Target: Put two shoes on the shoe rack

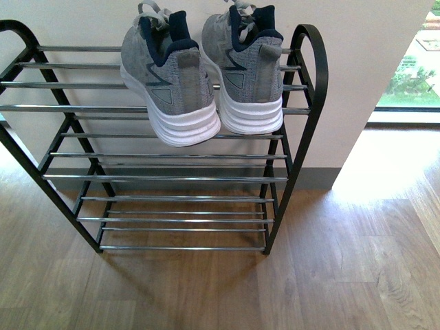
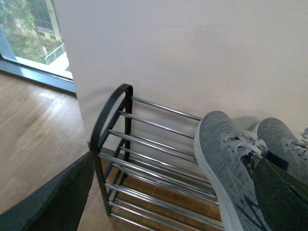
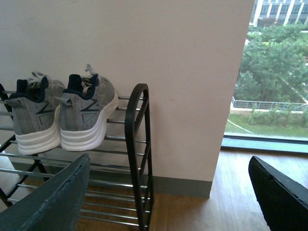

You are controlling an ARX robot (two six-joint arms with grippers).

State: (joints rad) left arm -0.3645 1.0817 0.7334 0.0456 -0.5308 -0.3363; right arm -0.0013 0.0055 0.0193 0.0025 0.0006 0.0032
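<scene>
Upper centre, on the shoe rack (image 1: pixel 311 75), the grey knit sneakers (image 1: pixel 168 79) look light, soft, heel-grippable; left gripper (image 2: pixel 172 160) and right gripper (image 3: pixel 168 160) gape empty.

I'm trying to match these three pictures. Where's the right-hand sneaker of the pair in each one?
Front view: right sneaker sits on the rack's top shelf, next to the right-hand arch.
Left wrist view: the sneaker farther from the black arch, partly cut off.
Right wrist view: the sneaker next to the black arch.
Shared landmark: the other sneaker beside it, in all three.
</scene>
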